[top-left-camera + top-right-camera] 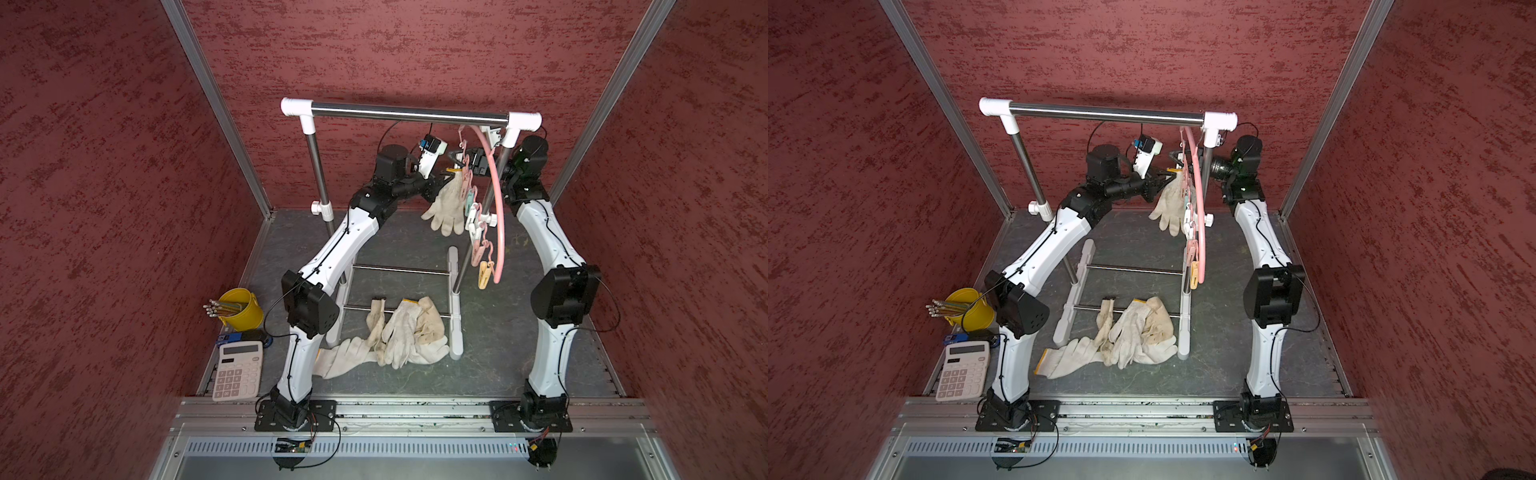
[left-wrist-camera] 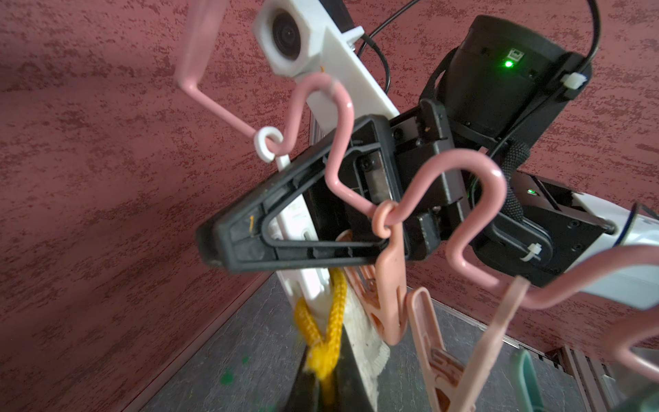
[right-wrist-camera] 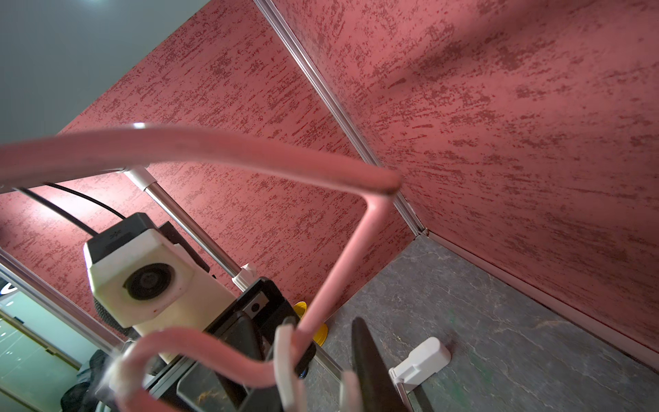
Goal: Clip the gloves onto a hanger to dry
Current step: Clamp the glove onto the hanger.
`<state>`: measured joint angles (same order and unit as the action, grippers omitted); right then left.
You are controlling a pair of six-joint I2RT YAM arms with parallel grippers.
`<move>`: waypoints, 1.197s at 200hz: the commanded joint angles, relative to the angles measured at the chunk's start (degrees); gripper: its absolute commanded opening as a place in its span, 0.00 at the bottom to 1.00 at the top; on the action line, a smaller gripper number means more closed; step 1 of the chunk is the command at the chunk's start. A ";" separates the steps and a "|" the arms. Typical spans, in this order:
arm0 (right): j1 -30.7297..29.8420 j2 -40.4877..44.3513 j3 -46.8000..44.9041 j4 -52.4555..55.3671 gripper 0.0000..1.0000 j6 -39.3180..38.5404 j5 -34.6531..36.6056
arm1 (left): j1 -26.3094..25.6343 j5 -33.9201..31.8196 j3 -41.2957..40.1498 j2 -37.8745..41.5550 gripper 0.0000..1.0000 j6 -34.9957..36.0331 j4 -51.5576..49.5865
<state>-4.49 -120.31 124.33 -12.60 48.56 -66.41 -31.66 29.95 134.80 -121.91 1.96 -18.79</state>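
Left gripper (image 1: 444, 178) clamped on glove (image 1: 445, 208) cuff | glove hangs below it, touching hanger (image 1: 497, 195) clips (image 1: 471, 201) | I see right gripper (image 2: 217, 246) squeezing white clip (image 3: 285, 356) just beside cuff

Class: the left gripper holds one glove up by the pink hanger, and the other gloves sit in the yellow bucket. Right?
Wrong on one point: the other gloves lie on the table, not in the yellow bucket, as both top views show. The left gripper does hold one glove by the pink hanger.
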 commanded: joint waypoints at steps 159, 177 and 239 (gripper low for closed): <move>-0.35 2.62 0.57 1.09 0.03 -0.48 -0.54 | 0.46 0.59 0.24 -1.62 0.00 -1.13 1.46; -0.39 2.75 0.54 1.17 0.03 -0.56 -0.59 | 0.55 0.58 1.03 -1.97 0.00 -1.09 1.02; -0.72 3.07 -0.21 1.61 0.02 -0.92 -0.66 | 0.73 0.08 1.85 -2.19 0.00 -1.25 1.03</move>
<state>-4.71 -119.98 124.33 -11.64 48.38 -66.46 -31.31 29.91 134.47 -122.78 0.86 -18.92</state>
